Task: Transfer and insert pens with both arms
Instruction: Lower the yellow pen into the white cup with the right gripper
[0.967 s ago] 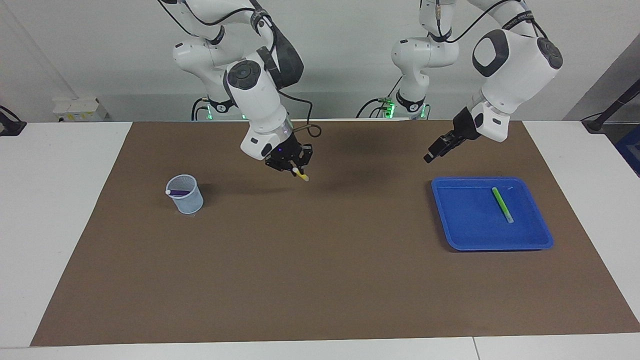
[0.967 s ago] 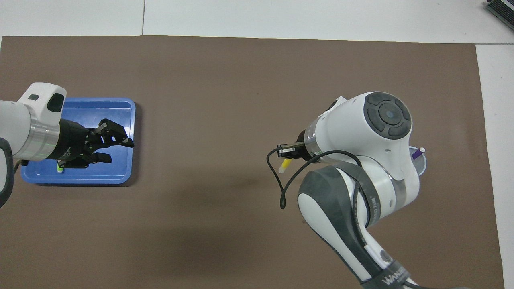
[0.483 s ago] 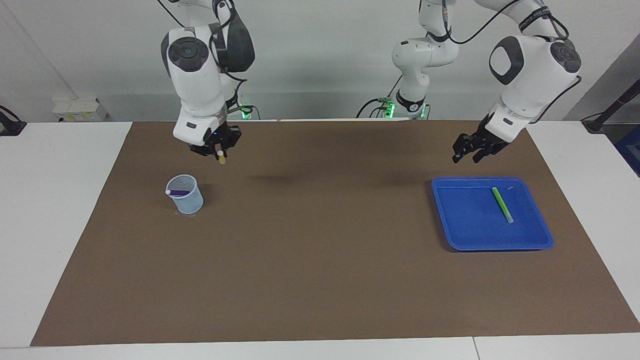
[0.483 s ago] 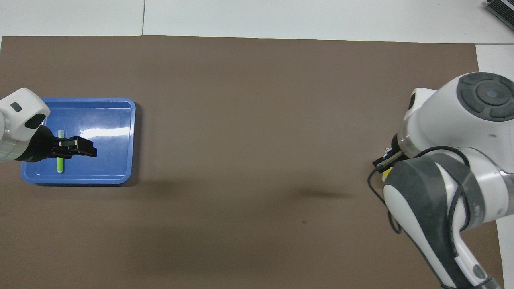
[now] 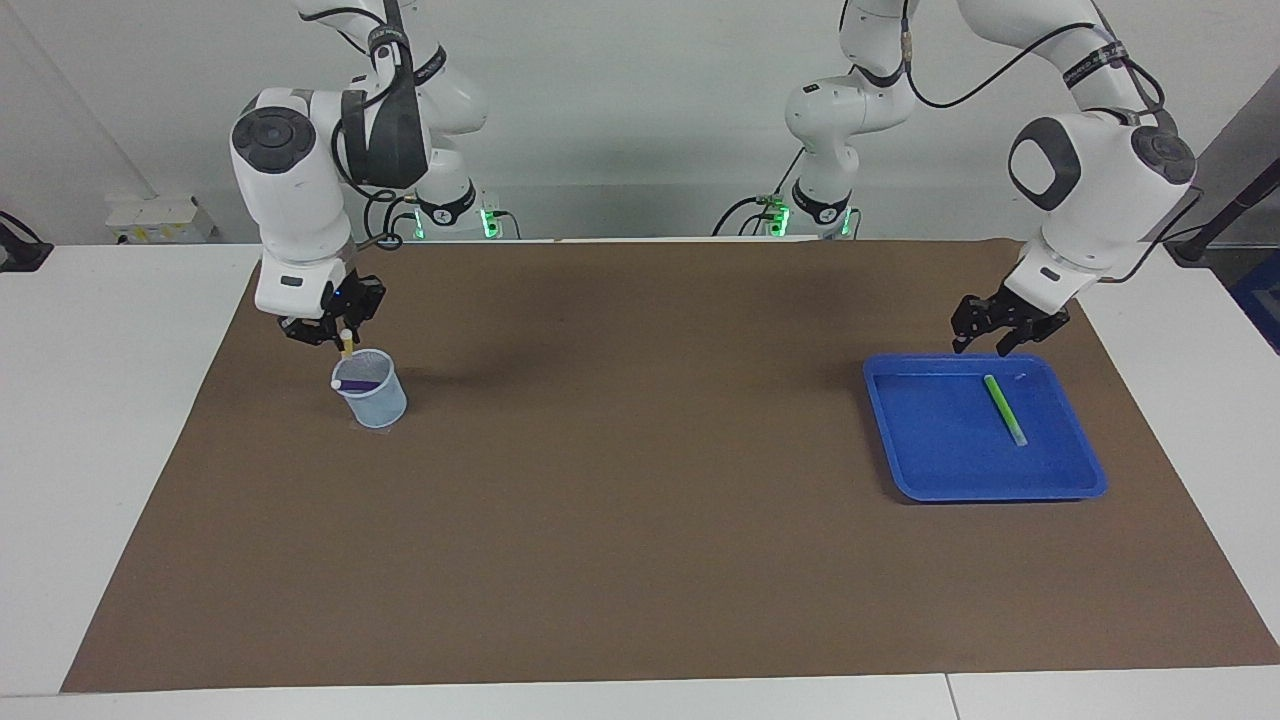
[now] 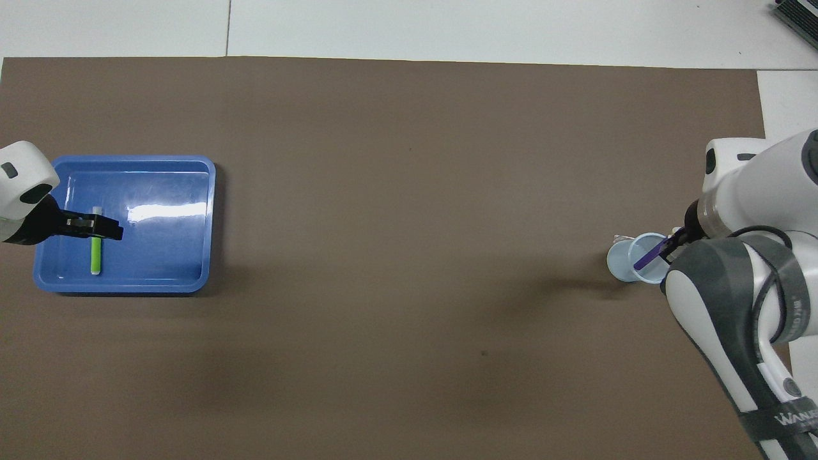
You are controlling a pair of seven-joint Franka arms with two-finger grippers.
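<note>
right hand (image 5: 338, 337) is over the pale blue mesh cup (image 5: 372, 390) at the right arm's end of the counter (image 5: 640, 560). its fingertips are pinched tight on the yellow pen (image 5: 346, 345), which hangs about upright with its whitish end up at the fingertips and its lower end at the cup's rim on the side toward the robots; i cannot tell whether it has entered the cup. from overhead the right arm's own bulk hides much of that hand and all of the yellow pen, so i read this from the facing view only.

purple pen (image 5: 356, 384) is in the cup, leaning, whitish end resting on the rim. overhead it shows as a purple stick slanting out of the cup (image 6: 632, 257) mouth (image 6: 647, 255).

left hand (image 5: 1003, 326) hangs over the blue tray (image 5: 940, 470), at the left arm's end of the counter. its fingers stand apart, partly spread, nothing between them. overhead it covers the tray (image 6: 172, 268) above the green pen, hand (image 6: 96, 227) not touching anything i can see.

green pen (image 5: 1004, 410) lies flat in the tray, alone, slightly slanted, pale tip pointing away from the robots in the facing view; overhead (image 6: 96, 246) it lies partly under the left hand.

brown mat (image 5: 640, 520) covers the middle of the counter; cup and tray both sit on it, well apart.
</note>
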